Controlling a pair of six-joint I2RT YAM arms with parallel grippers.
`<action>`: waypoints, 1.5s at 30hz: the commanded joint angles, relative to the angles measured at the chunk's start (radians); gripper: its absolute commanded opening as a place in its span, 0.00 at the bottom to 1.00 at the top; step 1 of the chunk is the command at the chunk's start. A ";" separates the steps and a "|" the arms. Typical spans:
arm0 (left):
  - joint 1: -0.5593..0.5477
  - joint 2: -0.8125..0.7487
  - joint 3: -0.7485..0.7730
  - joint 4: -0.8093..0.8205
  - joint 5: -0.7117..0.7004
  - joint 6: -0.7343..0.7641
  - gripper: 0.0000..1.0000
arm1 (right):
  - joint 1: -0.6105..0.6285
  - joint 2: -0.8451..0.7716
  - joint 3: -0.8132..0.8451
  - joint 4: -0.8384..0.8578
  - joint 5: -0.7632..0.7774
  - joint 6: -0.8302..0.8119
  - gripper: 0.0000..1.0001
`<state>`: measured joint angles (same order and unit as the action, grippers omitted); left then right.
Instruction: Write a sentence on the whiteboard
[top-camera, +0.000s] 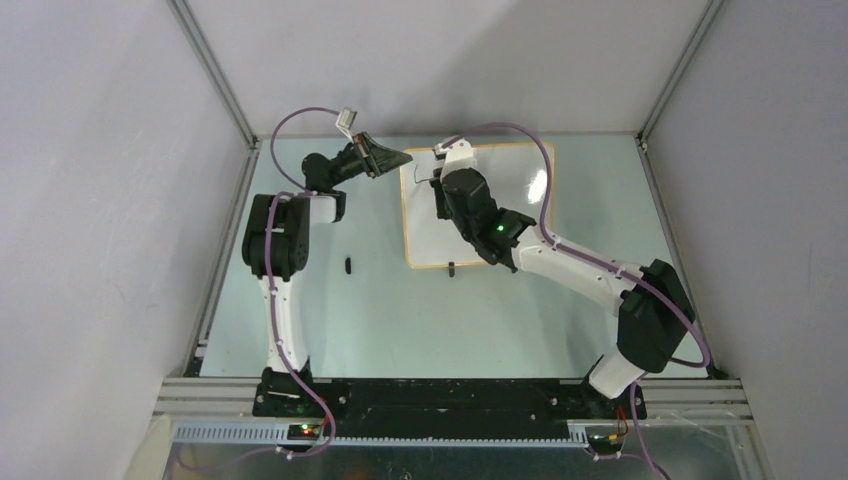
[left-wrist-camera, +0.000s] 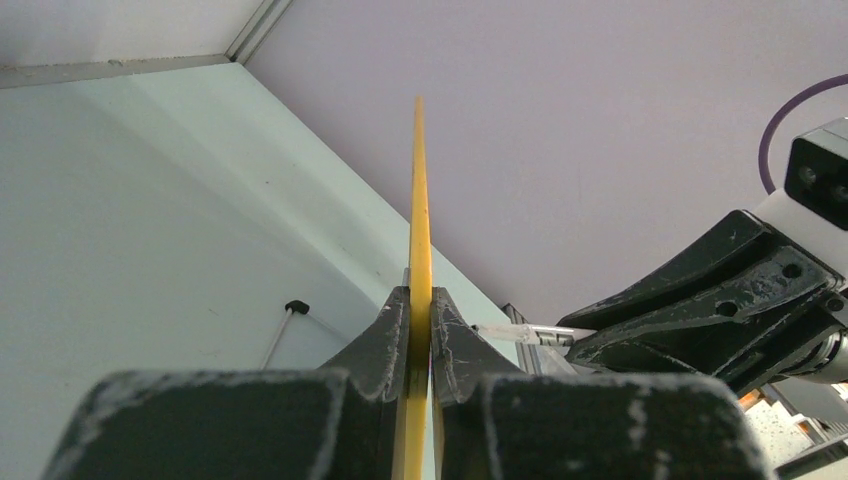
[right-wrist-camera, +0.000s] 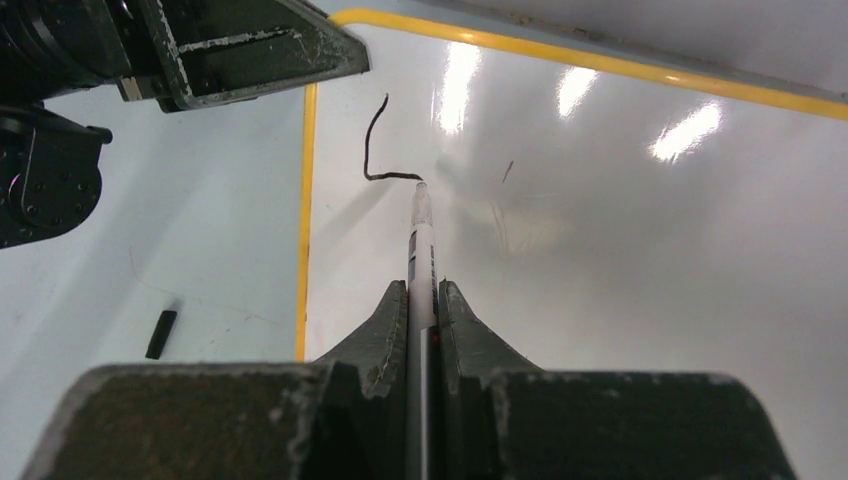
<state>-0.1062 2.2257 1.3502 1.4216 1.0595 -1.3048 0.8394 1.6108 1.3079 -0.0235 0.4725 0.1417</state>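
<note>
Whiteboard (top-camera: 520, 180) stands tilted at 12 o'clock on the pale green bench (top-camera: 400, 320), one black foot (top-camera: 451, 268) at its near rim. Left arm rises from 7 o'clock, elbow folded, wrist turned toward 1 o'clock. Left fingers (left-wrist-camera: 405, 318) pinched on the board's orange rim near its far left corner. Right arm stretches from 5 o'clock toward 11, over the board. Right fingers (right-wrist-camera: 398, 308) clamp a marker (right-wrist-camera: 421, 235), tip touching the white face. Sentence: one hooked black stroke (right-wrist-camera: 372, 140) only. Small black piece (top-camera: 347, 265) loose on the bench at the board's 8 o'clock. Grey walls around.
</note>
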 joint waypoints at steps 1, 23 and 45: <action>0.007 -0.008 0.019 0.079 -0.009 -0.030 0.00 | -0.004 -0.044 -0.012 0.061 -0.021 -0.032 0.00; 0.006 -0.001 0.029 0.080 -0.007 -0.037 0.00 | -0.039 0.003 -0.012 0.110 0.008 -0.061 0.00; 0.006 -0.005 0.025 0.081 -0.007 -0.037 0.00 | -0.043 0.045 0.025 0.084 -0.019 -0.060 0.00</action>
<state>-0.1062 2.2257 1.3502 1.4345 1.0618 -1.3197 0.8009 1.6436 1.2961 0.0414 0.4538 0.0921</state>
